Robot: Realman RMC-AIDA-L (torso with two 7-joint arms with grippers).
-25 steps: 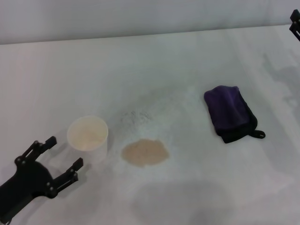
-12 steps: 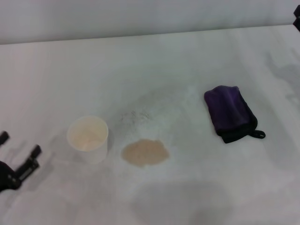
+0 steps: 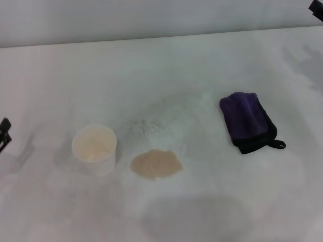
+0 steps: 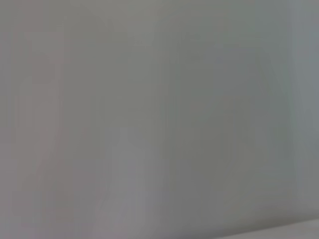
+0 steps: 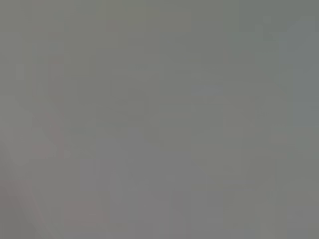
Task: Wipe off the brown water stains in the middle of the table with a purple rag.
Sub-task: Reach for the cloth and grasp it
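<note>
Brown water stains (image 3: 156, 165) form a flat tan oval puddle on the table (image 3: 202, 65); gripper states can't be told.

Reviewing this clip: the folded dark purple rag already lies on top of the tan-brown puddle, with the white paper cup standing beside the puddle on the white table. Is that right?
Not quite. The head view shows the folded dark purple rag lying apart from the tan-brown puddle, on bare white table toward the robot's right, the puddle uncovered. The white paper cup does stand beside the puddle.
</note>
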